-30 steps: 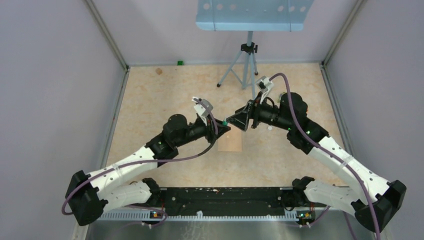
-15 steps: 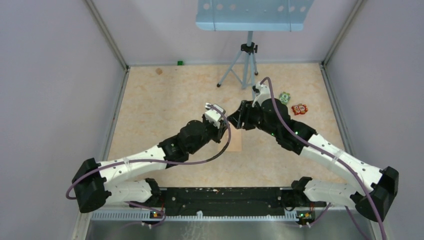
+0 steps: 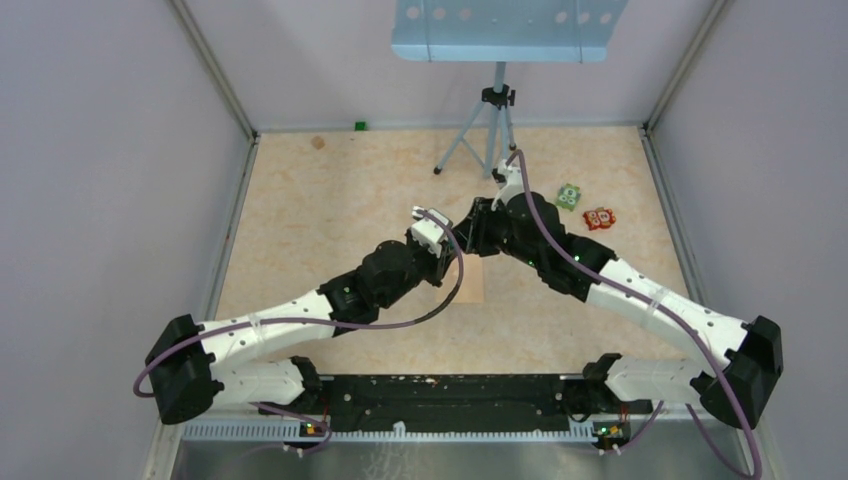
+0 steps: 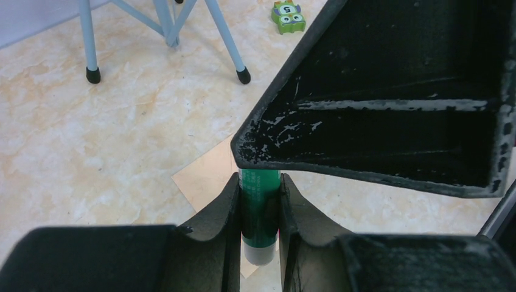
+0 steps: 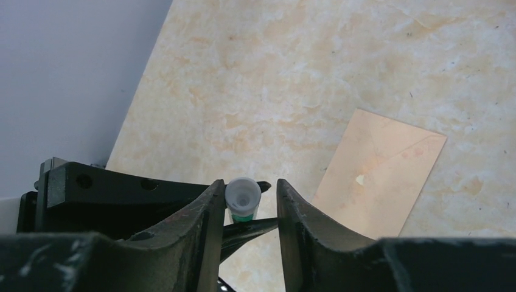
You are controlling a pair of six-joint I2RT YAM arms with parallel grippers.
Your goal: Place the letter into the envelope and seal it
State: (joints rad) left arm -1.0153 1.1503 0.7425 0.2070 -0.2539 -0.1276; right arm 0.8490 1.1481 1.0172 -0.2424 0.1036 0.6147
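The pinkish-tan envelope lies flat on the table, a tiny pale spot at its centre; in the top view only a strip of this envelope shows under the two wrists. The letter is out of view. My left gripper is shut on a green glue stick, held above the envelope's corner. My right gripper meets it head-on, open around the stick's white end. One finger touches that end and a gap remains at the other. In the top view the left gripper and right gripper meet mid-table.
A blue-grey tripod stands at the back centre under a perforated panel. Two small figures, green and red, lie right of the grippers. A tiny green item sits by the back wall. Grey walls enclose the table.
Both wrists swung and drew together. The right jaws narrowed around the glue stick's white end. The right arm shifted left, uncovering the two small figures.
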